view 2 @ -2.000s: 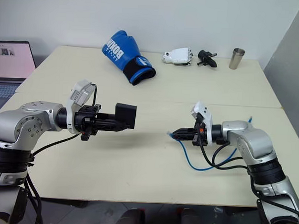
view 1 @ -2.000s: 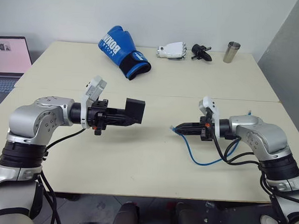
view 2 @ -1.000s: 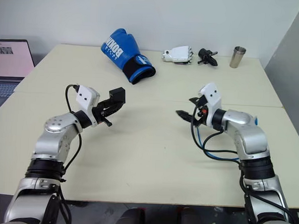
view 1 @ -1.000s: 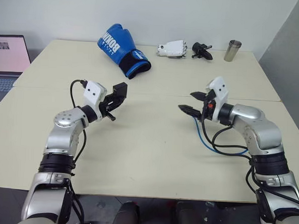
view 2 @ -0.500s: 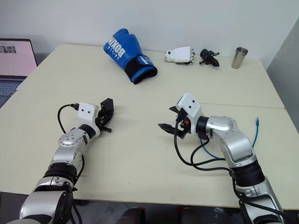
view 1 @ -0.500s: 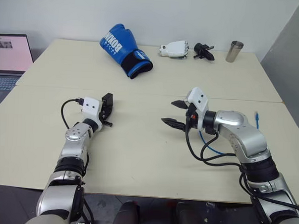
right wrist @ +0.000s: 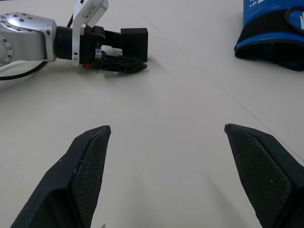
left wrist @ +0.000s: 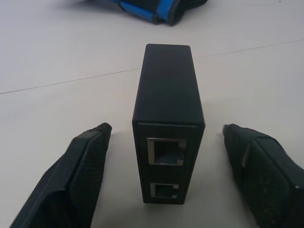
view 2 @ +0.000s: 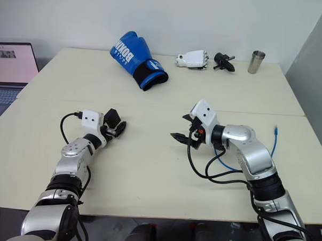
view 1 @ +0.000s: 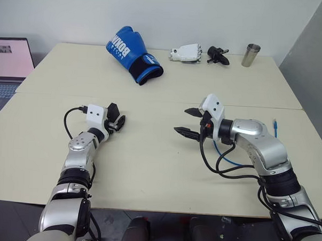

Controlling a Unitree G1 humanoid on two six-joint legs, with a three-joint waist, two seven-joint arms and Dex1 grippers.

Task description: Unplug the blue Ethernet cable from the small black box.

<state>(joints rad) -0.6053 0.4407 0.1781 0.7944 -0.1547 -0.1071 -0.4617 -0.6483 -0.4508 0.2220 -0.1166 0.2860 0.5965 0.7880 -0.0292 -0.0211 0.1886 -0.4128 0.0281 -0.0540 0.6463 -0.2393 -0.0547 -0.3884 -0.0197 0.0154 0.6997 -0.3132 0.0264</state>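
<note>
Small black box [left wrist: 167, 123] stands free between the wide-open left tool [left wrist: 166, 180]; right tool [right wrist: 166, 137] gapes empty.

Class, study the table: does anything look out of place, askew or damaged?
Nothing looks damaged. The small black box stands on its narrow edge between the open left gripper's fingers, ports empty; the blue Ethernet cable lies loose.

Box [left wrist: 168, 118] (upright) left of cable [view 1: 228, 161]
</note>
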